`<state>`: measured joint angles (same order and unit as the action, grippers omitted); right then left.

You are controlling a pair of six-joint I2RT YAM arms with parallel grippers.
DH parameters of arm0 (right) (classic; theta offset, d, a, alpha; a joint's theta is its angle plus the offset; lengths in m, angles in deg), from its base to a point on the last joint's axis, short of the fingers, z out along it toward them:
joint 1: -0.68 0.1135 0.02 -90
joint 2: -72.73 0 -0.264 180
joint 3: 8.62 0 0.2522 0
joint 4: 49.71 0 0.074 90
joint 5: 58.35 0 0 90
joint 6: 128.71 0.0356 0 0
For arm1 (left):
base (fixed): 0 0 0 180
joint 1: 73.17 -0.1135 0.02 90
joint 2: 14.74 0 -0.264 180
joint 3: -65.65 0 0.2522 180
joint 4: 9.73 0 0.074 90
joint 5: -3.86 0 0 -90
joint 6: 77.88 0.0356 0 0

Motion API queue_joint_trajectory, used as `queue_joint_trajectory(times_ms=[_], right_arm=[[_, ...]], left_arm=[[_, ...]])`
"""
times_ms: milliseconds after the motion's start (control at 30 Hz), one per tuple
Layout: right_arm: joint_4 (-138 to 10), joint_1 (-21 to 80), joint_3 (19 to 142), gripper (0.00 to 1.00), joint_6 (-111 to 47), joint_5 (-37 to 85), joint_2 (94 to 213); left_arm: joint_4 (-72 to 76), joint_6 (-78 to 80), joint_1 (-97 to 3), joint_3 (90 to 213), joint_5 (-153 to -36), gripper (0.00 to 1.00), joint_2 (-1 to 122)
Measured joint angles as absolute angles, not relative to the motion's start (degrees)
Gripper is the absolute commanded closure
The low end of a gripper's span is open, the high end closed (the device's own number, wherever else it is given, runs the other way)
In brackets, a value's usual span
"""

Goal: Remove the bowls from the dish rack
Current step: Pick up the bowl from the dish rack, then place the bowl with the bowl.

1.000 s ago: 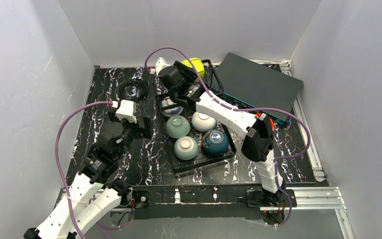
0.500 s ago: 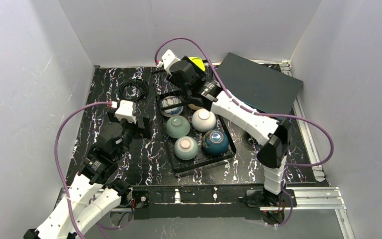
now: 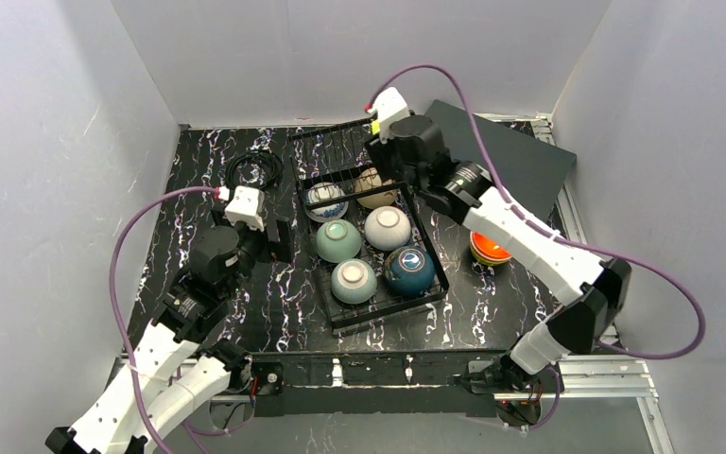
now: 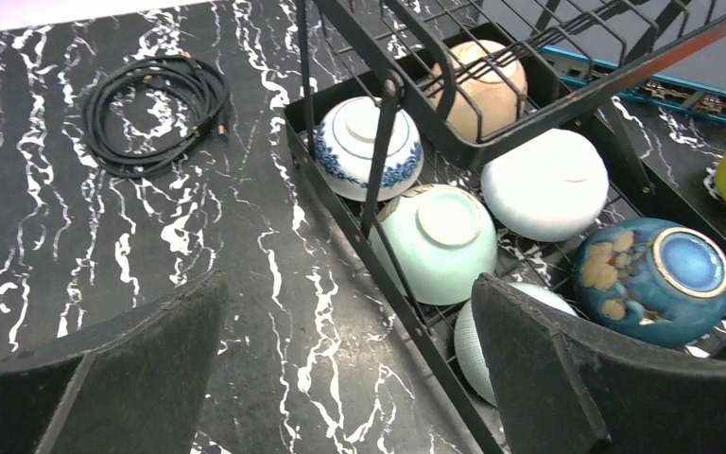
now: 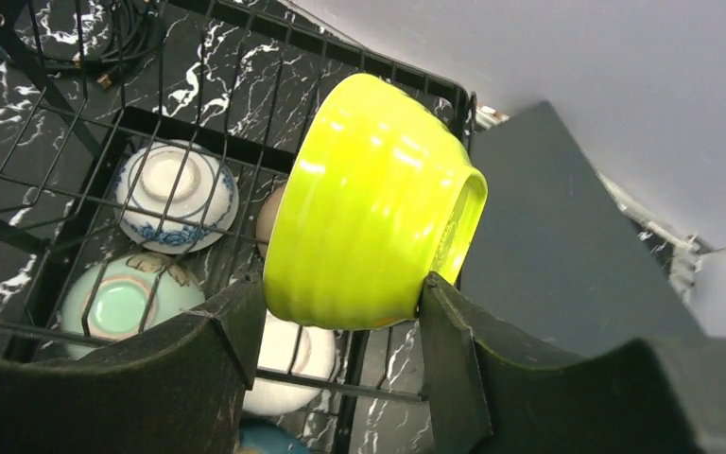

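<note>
From above, the black wire rack (image 3: 383, 314) lies in the middle of the table (image 3: 492, 303). In it, a blue-and-white bowl (image 3: 326, 200) and a beige bowl (image 3: 375, 187) sit at the 12 o'clock end. A white bowl (image 3: 388, 227) is in the middle and a teal bowl (image 3: 408, 270) is toward 5 o'clock. An orange bowl (image 3: 490, 248) stands on the table at the rack's 3 o'clock, apart from it. A coiled cable (image 3: 253, 170) lies at 10 o'clock and a dark flat box (image 3: 510, 156) at 2 o'clock. The right arm (image 3: 529, 236) reaches over the rack's 12 o'clock end.

In the left wrist view, the left claw (image 4: 359, 378) is spread wide and empty. It hangs over bare table at the rack's 9 o'clock side, and a pale green bowl (image 4: 444, 241) lies upside down just inside the wires.

In the right wrist view, the right claw (image 5: 338, 298) grips a lime bowl (image 5: 373, 203). The bowl is tipped on its side above the rack's raised tier.
</note>
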<state>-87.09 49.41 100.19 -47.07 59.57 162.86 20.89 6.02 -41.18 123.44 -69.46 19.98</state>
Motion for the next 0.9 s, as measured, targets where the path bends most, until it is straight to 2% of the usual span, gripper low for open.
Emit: queue_joint_trajectory(times_ms=[533,900], right_arm=[[-71.68,47.29,78.48,0.78,-32.18,49.06,143.84],[-59.68,47.29,66.48,0.78,-23.88,40.73,135.41]], left_arm=[[22.12,-3.1,-41.18,133.67,-78.86,0.02,23.24],[15.12,-13.26,-41.18,134.65,-86.55,0.02,28.88]])
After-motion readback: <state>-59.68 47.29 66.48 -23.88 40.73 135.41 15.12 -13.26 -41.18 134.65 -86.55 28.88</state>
